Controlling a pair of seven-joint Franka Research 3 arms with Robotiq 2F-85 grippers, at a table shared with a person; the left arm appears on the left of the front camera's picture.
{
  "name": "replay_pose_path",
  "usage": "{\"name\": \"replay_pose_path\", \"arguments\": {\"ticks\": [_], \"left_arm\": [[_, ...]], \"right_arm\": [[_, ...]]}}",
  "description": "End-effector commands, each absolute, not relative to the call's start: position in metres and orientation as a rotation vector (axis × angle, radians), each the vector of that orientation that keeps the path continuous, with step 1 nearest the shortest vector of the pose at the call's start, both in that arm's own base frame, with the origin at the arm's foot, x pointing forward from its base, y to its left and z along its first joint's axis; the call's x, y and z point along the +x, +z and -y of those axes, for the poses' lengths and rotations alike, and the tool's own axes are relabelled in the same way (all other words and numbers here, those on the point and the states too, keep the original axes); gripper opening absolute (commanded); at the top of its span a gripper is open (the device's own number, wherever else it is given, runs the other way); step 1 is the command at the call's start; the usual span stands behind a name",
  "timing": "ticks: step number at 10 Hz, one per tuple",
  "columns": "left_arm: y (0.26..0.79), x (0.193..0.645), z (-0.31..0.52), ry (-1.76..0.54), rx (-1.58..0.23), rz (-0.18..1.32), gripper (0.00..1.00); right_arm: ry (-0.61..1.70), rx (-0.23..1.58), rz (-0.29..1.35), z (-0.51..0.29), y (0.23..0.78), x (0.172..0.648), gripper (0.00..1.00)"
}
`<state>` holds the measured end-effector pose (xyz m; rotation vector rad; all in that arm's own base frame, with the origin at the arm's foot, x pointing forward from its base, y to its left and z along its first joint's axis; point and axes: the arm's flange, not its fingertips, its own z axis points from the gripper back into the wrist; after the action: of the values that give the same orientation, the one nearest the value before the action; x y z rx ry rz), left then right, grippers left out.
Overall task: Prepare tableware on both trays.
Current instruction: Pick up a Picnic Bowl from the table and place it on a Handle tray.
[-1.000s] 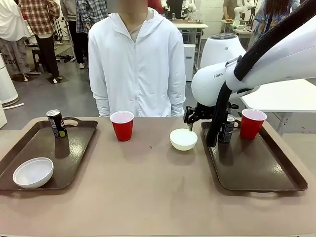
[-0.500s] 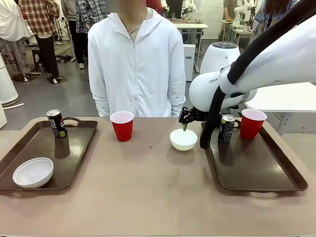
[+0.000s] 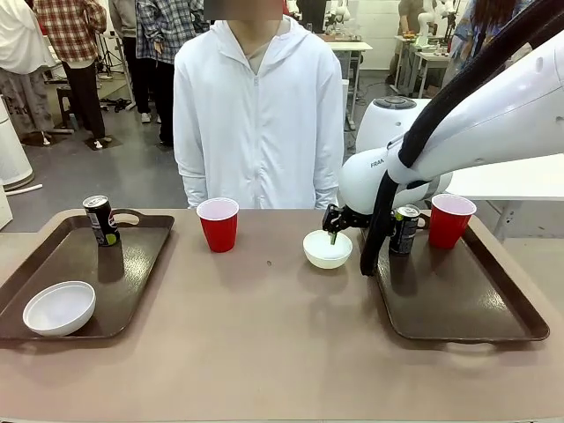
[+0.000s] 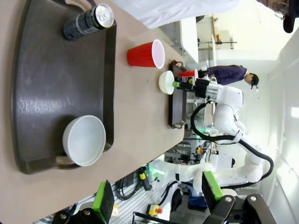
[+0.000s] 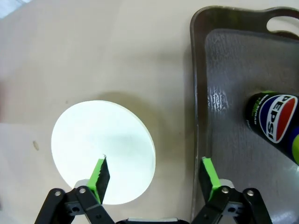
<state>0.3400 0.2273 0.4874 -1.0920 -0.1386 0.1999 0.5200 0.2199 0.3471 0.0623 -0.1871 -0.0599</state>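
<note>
over the loose white bowl (image 5: 103, 151) on the table, beside the right tray (image 5: 232, 140), my right gripper (image 5: 154, 177) hangs spread, one finger inside the rim. closing off-centre could tip the bowl or skid it against the tray. the can (image 5: 274, 118) there reads "pepsi".

Bowl (image 3: 327, 249) on table (image 3: 264, 335) between trays (image 3: 79, 273).
</note>
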Motion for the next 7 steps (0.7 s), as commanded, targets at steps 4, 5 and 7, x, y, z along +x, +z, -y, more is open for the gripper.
{"name": "replay_pose_path", "arguments": {"ticks": [4,5,7], "left_arm": [[0.4899,0.3394,-0.2280,0.189,-1.111,0.153,1.00],[0.4899,0.3394,-0.2280,0.189,-1.111,0.153,1.00],[0.4899,0.3394,-0.2280,0.189,-1.111,0.153,1.00]], "right_arm": [[-0.096,0.009,0.148,-0.2247,0.3393,0.5337,0.31],[-0.095,0.009,0.141,-0.2241,0.3380,0.5344,0.00],[-0.089,0.009,0.120,-0.2228,0.3375,0.5338,0.00]]}}
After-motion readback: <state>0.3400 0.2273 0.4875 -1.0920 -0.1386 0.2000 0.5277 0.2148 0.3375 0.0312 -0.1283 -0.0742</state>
